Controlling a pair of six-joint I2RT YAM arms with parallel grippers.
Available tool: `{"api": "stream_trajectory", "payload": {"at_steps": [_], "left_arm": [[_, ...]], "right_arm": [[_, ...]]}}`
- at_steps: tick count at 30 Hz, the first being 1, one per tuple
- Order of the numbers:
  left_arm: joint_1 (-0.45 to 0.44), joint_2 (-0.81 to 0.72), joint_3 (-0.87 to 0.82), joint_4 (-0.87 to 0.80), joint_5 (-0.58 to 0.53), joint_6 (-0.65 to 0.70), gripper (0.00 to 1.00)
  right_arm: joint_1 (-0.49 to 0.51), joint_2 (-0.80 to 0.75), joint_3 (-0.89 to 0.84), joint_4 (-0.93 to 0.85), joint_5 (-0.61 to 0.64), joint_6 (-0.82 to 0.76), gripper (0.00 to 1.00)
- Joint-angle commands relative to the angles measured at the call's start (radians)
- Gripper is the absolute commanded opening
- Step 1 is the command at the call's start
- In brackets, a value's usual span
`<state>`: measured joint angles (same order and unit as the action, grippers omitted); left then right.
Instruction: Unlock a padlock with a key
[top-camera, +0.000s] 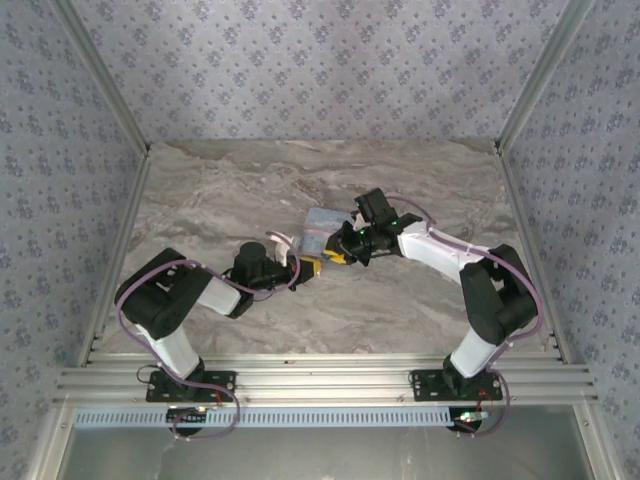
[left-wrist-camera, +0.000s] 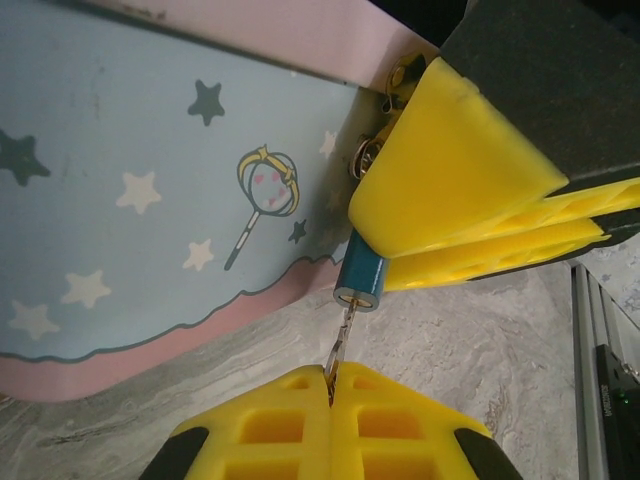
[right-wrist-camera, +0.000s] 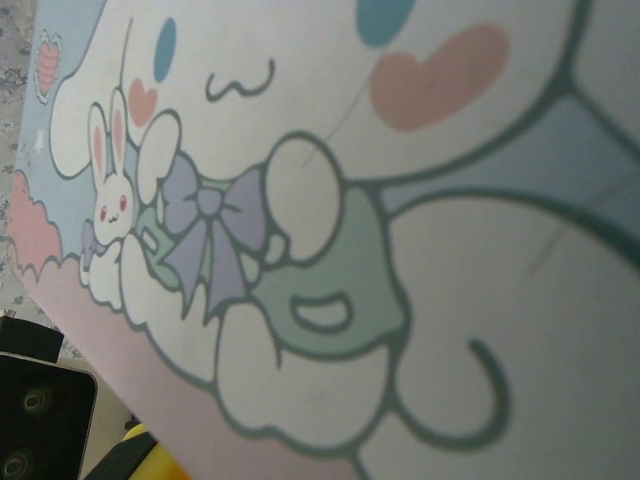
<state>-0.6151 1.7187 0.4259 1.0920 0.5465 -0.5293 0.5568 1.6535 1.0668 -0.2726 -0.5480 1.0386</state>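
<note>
My left gripper (left-wrist-camera: 330, 385) pinches the key (left-wrist-camera: 340, 345), its shaft pointing straight ahead into the padlock (left-wrist-camera: 360, 283). The right gripper (left-wrist-camera: 390, 250) is clamped on the padlock.

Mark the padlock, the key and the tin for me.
padlock (left-wrist-camera: 360, 283), left wrist view, on its blue body.
key (left-wrist-camera: 340, 344), left wrist view, on its metal shaft.
tin (left-wrist-camera: 130, 230), left wrist view, on its starry side.
</note>
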Motion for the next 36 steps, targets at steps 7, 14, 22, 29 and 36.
{"api": "stream_trajectory", "payload": {"at_steps": [7,14,22,29,36], "left_arm": [[0.032,0.006,0.061,0.13,0.108,-0.024,0.0],[0.038,0.038,0.094,0.19,0.192,-0.089,0.0],[-0.016,-0.094,0.072,-0.044,0.042,0.127,0.0],[-0.059,-0.158,0.075,-0.138,-0.073,0.23,0.0],[0.011,-0.079,0.077,0.066,0.094,0.026,0.0]], "right_arm": [[0.02,-0.015,0.008,-0.057,-0.054,-0.052,0.0],[0.024,-0.012,0.007,-0.056,-0.073,-0.068,0.0],[0.027,-0.001,0.004,-0.054,-0.08,-0.06,0.0],[0.031,0.009,0.007,-0.036,-0.105,-0.041,0.0],[0.034,-0.004,0.011,-0.058,-0.093,-0.047,0.0]]}}
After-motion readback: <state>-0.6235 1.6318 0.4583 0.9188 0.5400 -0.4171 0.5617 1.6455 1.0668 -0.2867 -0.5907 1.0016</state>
